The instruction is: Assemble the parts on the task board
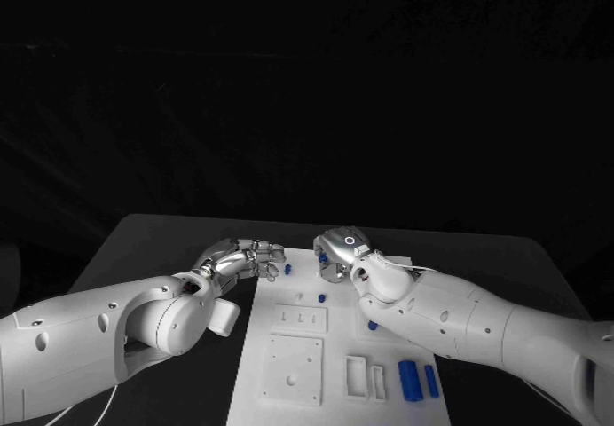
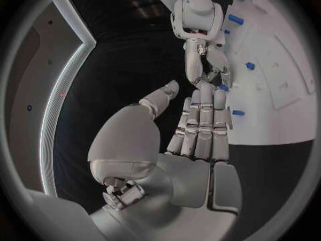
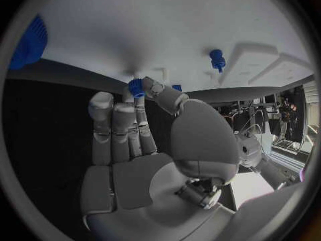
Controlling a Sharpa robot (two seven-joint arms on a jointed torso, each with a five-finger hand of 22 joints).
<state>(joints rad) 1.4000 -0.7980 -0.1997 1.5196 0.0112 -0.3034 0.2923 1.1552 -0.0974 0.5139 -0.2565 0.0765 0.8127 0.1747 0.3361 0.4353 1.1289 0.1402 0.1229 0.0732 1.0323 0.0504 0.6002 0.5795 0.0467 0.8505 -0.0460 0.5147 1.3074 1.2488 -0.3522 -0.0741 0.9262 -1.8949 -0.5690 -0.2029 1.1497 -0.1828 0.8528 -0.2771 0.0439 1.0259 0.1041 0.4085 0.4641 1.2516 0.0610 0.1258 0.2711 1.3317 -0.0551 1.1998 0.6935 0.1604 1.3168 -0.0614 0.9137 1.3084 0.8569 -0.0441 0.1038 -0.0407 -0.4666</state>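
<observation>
Robot hand (image 3: 144, 144) on our right pinches a blue part (image 3: 136, 87) at the task board (image 3: 167, 32) edge for seating; our left robot hand (image 2: 194, 128) waits open.

Table: black table (image 1: 153, 240), flat and dark under everything.
On it: white task board (image 1: 335, 373), lying flat mid-table, running from the near edge toward the far side.

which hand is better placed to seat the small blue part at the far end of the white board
The right hand, probably: it already pinches a small blue part at the far edge of the white task board. The left hand hovers beside the board's far left corner, fingers straight, holding nothing.
</observation>
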